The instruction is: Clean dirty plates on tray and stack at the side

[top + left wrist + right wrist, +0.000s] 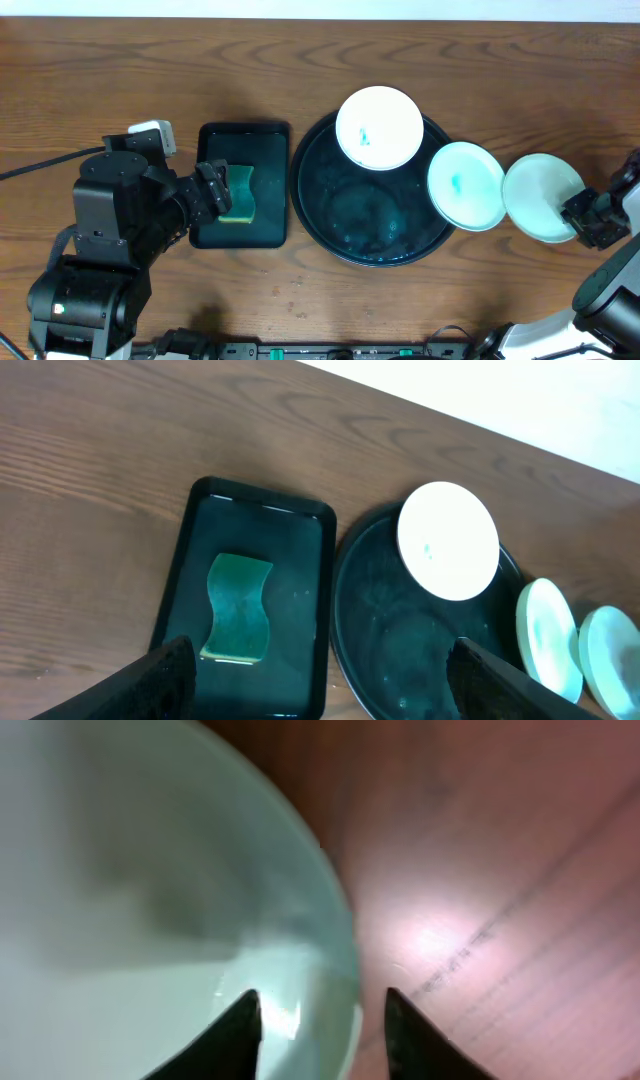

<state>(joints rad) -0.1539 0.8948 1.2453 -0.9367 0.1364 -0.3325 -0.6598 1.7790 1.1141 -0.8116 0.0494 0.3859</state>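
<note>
Left arm folded at the left edge of the tabletop (pixel 100 70), wrist pointing right; left gripper (pixel 220 192) hovers wide open above the sponge (pixel 238 193) in the rectangular tray (pixel 265 150), holding nothing; right arm reaches in from the right edge; right gripper (pixel 320 1010) has its fingers parted astride the rim of the right plate (pixel 541 196), which lies on the wood near that edge; contact cannot be told; middle plate (pixel 465 185) overlaps the right rim of the round tray (pixel 360 215), edge to edge with the right plate; far plate (pixel 379 128), bearing a small teal smear, sits at the tray's far rim.
</note>
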